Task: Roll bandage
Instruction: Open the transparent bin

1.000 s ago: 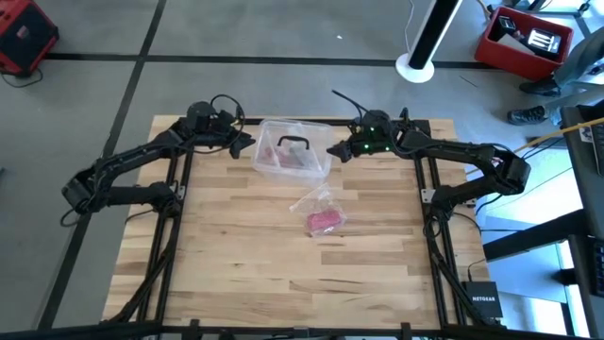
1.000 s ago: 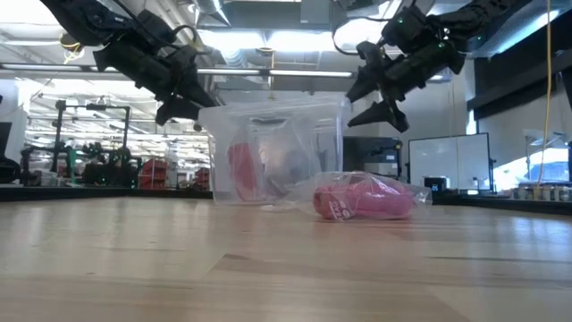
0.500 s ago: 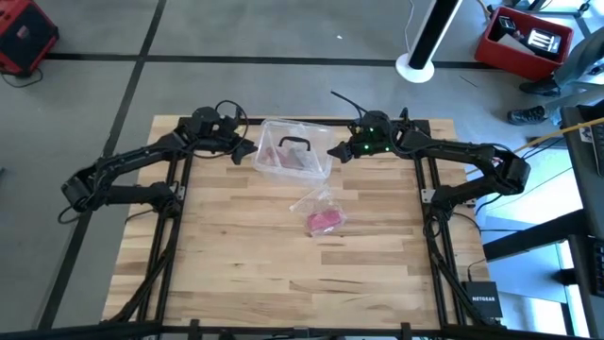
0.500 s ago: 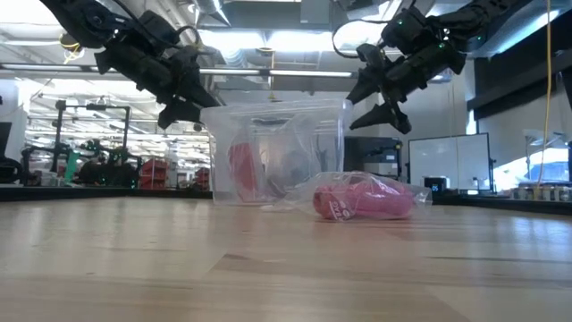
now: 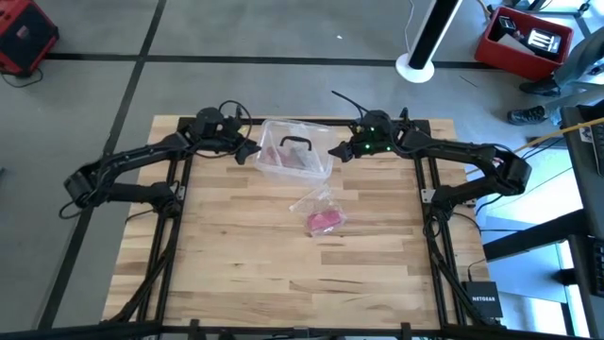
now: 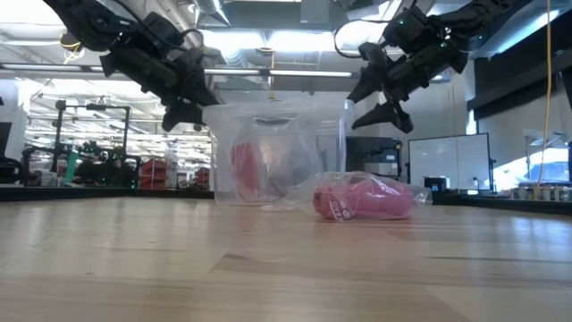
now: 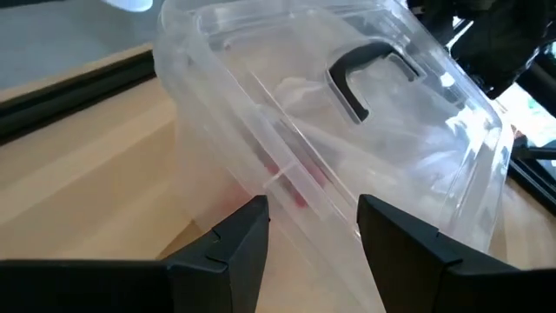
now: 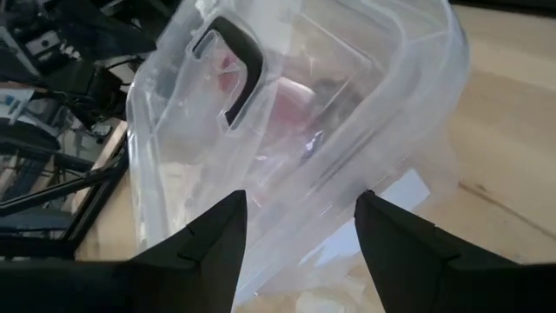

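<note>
Both arms flank the clear box [image 5: 292, 156], approaching it: the left gripper [image 5: 247, 151] and right gripper [image 5: 338, 151] gape, empty. The bandage [image 5: 324, 221] lies wrapped on the bench [image 5: 226, 264], nearer than both. Next, probably clamp the box.

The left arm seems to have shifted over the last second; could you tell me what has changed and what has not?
The left gripper has crept toward the clear plastic box, its open jaws now almost at the box's near wall. Nothing was taken hold of or let go. The right gripper waits, open, at the box's other side, unmoved. The box has shifted slightly to the right; the wrapped pink bandage lies as before.
</note>
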Available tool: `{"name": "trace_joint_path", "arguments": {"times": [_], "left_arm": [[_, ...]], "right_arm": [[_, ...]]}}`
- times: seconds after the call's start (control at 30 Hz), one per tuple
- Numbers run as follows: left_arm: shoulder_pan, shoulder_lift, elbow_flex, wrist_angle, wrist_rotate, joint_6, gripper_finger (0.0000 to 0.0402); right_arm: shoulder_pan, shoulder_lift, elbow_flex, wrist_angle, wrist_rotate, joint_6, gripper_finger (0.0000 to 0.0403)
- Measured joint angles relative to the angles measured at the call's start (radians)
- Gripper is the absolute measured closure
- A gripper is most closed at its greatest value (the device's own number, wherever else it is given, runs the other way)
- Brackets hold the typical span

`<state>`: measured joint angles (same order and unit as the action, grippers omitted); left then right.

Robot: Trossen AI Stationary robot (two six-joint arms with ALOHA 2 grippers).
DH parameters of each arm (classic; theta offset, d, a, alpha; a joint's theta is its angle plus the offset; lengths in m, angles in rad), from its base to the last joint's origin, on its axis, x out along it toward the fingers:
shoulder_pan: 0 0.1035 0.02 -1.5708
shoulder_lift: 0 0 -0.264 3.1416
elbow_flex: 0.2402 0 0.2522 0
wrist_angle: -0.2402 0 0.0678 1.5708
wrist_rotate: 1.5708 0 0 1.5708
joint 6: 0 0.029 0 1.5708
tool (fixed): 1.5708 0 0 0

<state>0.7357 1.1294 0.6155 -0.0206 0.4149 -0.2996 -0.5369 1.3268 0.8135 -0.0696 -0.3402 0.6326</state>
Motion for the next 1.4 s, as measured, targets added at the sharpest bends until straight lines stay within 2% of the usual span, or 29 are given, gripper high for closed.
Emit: {"name": "trace_joint_path", "arguments": {"times": [0.4,0.67,0.93,1.23,1.4], "left_arm": [[-0.003,-0.013,0.002,0.010,0.001,0.007,0.0233],[-0.003,-0.014,0.002,0.013,0.001,0.019,0.0233],[-0.003,-0.014,0.003,0.012,0.001,0.019,0.0233],[-0.003,-0.014,0.003,0.011,0.001,0.019,0.0233],[-0.003,-0.015,0.003,0.011,0.001,0.019,0.0233]], "right_arm": [[0.014,-0.034,0.054,-0.053,-0.012,0.026,0.0189],[0.014,-0.034,0.109,-0.218,-0.031,0.015,0.0189],[0.014,-0.034,0.123,-0.216,-0.040,-0.008,0.0189],[0.013,-0.034,0.123,-0.270,-0.073,0.019,0.0189],[-0.008,-0.034,0.122,-0.362,-0.148,0.045,0.0189]]}}
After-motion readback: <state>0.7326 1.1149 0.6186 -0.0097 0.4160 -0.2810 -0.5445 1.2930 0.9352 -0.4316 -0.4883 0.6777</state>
